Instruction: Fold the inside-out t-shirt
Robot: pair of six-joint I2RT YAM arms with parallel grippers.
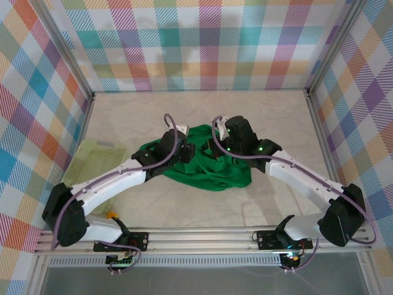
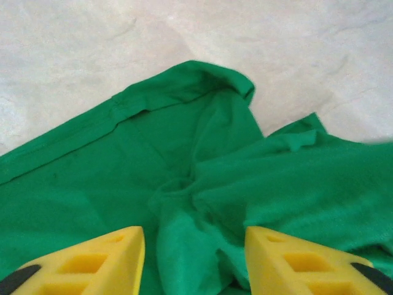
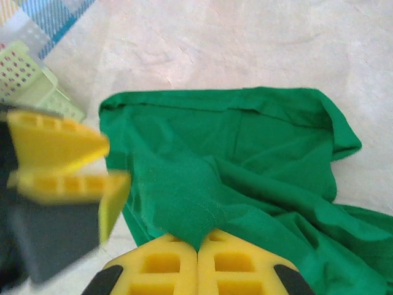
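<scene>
The inside-out t-shirt (image 1: 215,175) lies crumpled in a bright green heap in the middle of the table. Both grippers are raised over its far half. My left gripper (image 1: 188,151) (image 2: 195,249) is open, its yellow fingers (image 2: 98,261) above a raised ridge of cloth without pinching it. My right gripper (image 1: 216,150) (image 3: 198,247) is shut on a fold of the t-shirt (image 3: 245,153), the cloth hanging from between the closed pads. In the right wrist view the left gripper's yellow fingers (image 3: 55,147) appear blurred at the left.
A pale yellow-green mesh basket (image 1: 92,163) (image 3: 24,80) stands at the table's left side. Plaid walls enclose the table on three sides. Pale bare tabletop (image 1: 258,117) stretches beyond the shirt and in front of it.
</scene>
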